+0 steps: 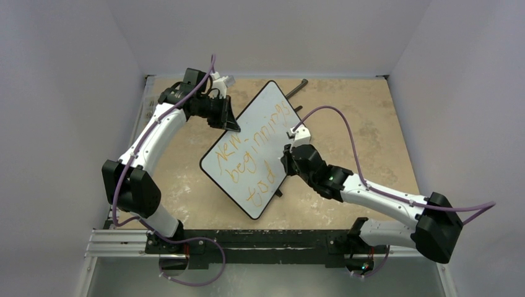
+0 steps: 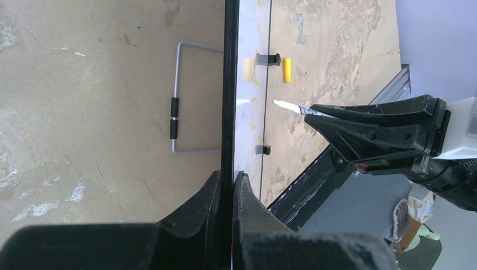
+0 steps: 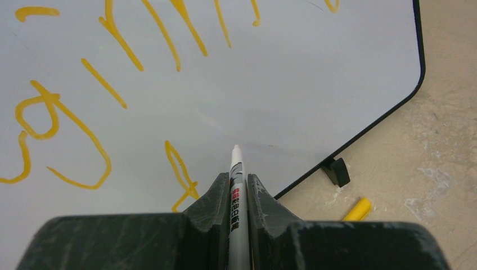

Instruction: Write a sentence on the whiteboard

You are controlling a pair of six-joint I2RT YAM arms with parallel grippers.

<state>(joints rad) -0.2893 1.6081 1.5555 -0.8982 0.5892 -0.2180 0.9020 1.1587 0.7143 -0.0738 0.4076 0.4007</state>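
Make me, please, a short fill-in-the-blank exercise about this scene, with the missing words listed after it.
The left gripper is shut on the rim of the ____.
The right gripper is shut on a pen, while a yellow cap lies on the ____.
The sentence begins with the word ____.
Missing words: whiteboard; table; New.

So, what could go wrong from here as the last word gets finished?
The left claw pinches only the edge of the large white black-rimmed whiteboard, so pressure from the white marker pen in the right claw might pivot or slip it. The orange handwritten sentence ends near the board's rim; remaining letters may crowd or run off.
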